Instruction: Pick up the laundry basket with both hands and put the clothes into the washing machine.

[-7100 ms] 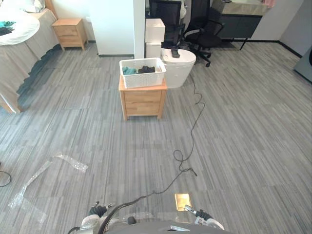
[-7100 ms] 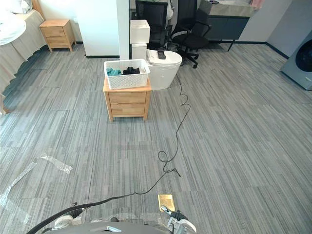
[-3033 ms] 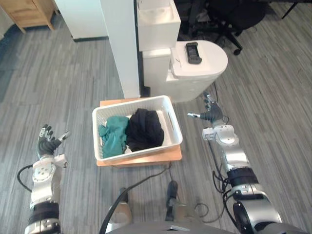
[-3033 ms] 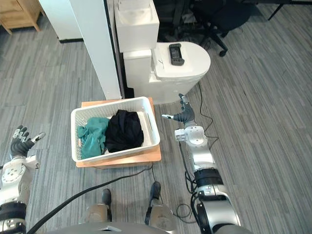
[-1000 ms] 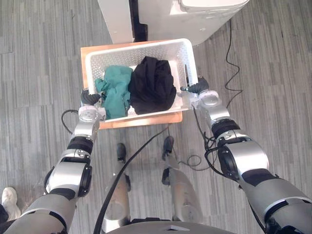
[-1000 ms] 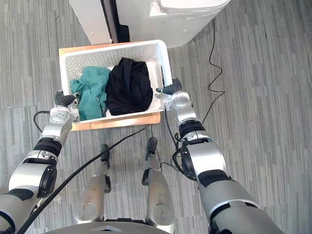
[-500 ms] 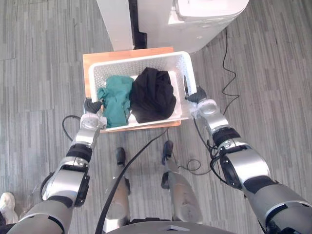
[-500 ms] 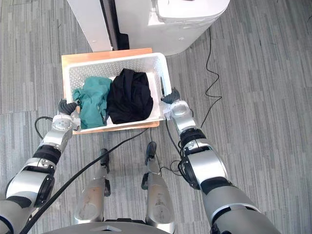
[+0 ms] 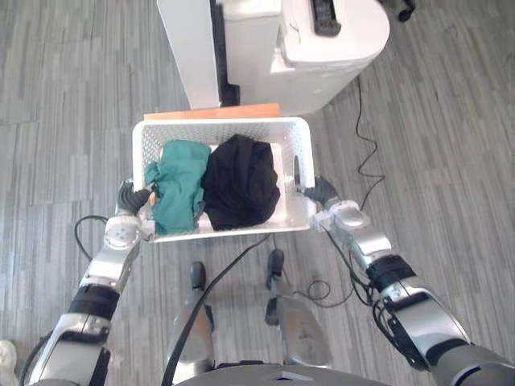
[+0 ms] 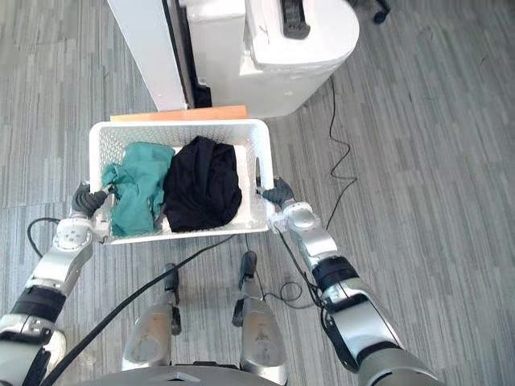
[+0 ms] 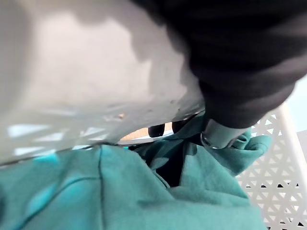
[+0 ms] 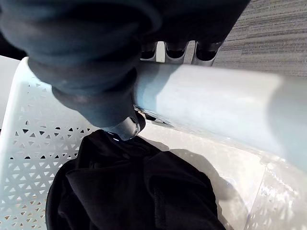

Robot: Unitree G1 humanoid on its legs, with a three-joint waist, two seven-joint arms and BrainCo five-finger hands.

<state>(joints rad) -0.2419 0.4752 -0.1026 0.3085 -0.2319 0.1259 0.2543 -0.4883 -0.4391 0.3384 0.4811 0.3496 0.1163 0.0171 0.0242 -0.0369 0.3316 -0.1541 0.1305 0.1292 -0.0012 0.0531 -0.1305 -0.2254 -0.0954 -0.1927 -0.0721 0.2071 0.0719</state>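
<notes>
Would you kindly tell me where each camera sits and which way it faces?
Left eye view: on the head, looking down at the laundry basket; both arms show, left hand and right hand gripping its sides.
Right eye view: beside it, sharing that scene.
Left wrist view: on the left wrist, past its own hand onto the teal garment.
Right wrist view: on the right wrist, past its fingers onto the black garment.

Both eye views look steeply down from the head at the laundry basket [image 9: 225,123] mid-frame; each wrist view peers over its rim from very close.
</notes>
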